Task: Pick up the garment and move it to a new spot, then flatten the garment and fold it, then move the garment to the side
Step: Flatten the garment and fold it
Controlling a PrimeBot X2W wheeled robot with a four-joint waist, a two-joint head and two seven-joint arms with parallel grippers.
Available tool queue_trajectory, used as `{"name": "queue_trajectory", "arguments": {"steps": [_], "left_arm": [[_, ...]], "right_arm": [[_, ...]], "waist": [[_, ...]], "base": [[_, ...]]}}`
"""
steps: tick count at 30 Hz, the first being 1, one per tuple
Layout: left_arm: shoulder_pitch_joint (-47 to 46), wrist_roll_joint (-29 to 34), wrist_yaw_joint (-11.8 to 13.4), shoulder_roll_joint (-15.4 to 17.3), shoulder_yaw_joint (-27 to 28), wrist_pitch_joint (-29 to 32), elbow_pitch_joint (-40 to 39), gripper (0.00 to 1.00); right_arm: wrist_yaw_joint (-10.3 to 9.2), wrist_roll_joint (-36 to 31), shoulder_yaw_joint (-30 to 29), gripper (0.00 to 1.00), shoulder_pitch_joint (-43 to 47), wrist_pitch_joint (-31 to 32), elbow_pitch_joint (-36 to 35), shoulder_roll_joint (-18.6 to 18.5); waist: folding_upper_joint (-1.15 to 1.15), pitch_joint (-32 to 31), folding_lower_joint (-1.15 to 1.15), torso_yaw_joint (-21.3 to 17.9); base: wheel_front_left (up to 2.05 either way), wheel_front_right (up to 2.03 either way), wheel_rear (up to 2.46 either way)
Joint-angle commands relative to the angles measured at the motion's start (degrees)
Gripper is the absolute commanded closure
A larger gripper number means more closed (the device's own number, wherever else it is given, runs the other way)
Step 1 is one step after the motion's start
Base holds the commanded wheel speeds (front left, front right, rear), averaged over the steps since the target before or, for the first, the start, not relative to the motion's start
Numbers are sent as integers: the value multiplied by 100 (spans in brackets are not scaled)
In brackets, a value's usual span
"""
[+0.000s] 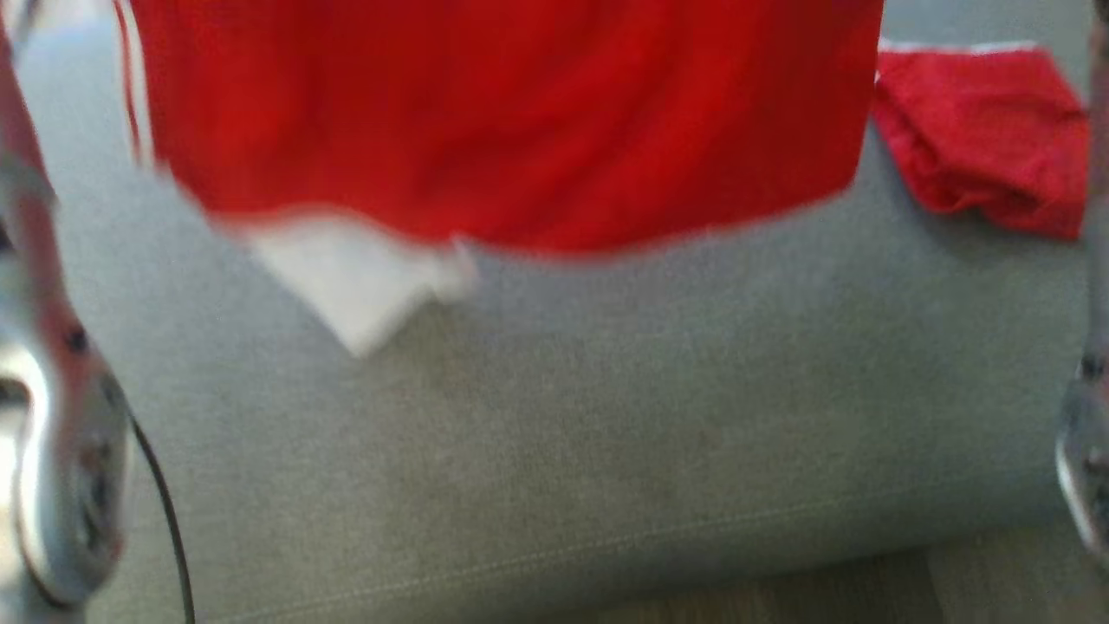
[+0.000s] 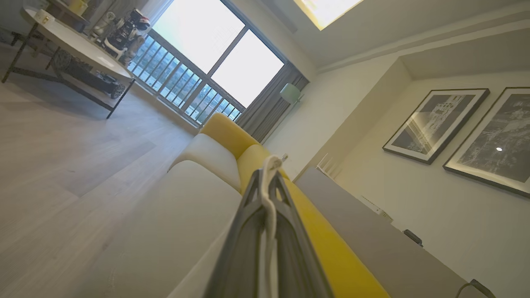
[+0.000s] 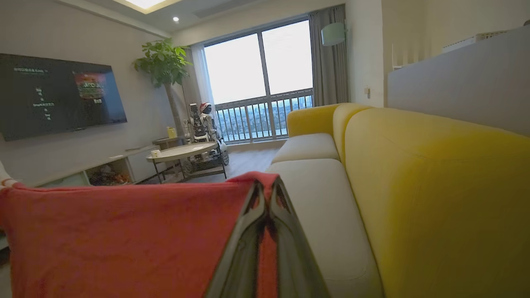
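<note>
The garment (image 1: pixel 520 121) is red with a white part (image 1: pixel 355 277). It hangs spread out above the grey sofa seat (image 1: pixel 606 433), across the top of the blurred head view. In the left wrist view my left gripper (image 2: pixel 269 165) is shut on a white edge of the garment (image 2: pixel 271 215), which runs between its fingers. My right gripper (image 3: pixel 267 188) is shut on a red corner, and the garment (image 3: pixel 124 240) stretches away to its left. My pale left arm (image 1: pixel 52 485) and right arm (image 1: pixel 1083 451) rise along the side edges of the head view.
A second red cloth (image 1: pixel 983 130) lies bunched on the seat at the far right. The yellow sofa back (image 3: pixel 434 186) runs along behind the seat cushions (image 3: pixel 327 215). A round coffee table (image 3: pixel 182 152) stands on the wooden floor (image 2: pixel 62 165) near the window.
</note>
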Motion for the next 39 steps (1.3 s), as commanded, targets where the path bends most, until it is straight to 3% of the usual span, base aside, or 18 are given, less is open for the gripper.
{"name": "queue_trajectory", "arguments": {"steps": [1,5,10,15,20,29,34,39], "left_arm": [[-657,115,-117,332,1,-164,19,100],[-1395,284,-371,333,-150,-574,394,100],[-2435,736,-965,408,-471,-1573,805,100],[-2335,646,-1531,287,-280,-1819,960,100],[-957,499,-1815,166,25,-1835,703,100],[2466,-157,-1932,-312,280,-1829,-390,100],[4222,-382,-1839,-444,282,-1701,-1312,100],[5668,-686,-1461,-550,388,-1509,-2323,100]], "right_arm": [[-2,-164,22,100,-621,-232,136,136],[-2,-535,80,100,-1335,-735,672,131],[-2,-1072,-4,100,-2298,-1694,1242,49],[-2,-1260,141,100,-2375,-2080,1669,-69],[-2,-1110,437,100,-1707,-2143,2227,-152],[-2,-796,722,100,159,-1881,2759,-514],[-2,-592,654,100,1597,-1807,2302,-475],[-2,-420,573,100,3156,-1604,1025,-461]], "waist": [[0,767,-1,-17],[0,1250,-1,33],[0,1878,-1,171],[0,2163,-1,349],[0,2074,-1,469],[0,1307,-1,714],[0,831,-1,751],[0,516,-1,694]], "base": [[0,0,0],[0,0,0],[0,0,0],[0,0,0],[0,0,0],[0,0,0],[0,0,0],[0,0,0]]}}
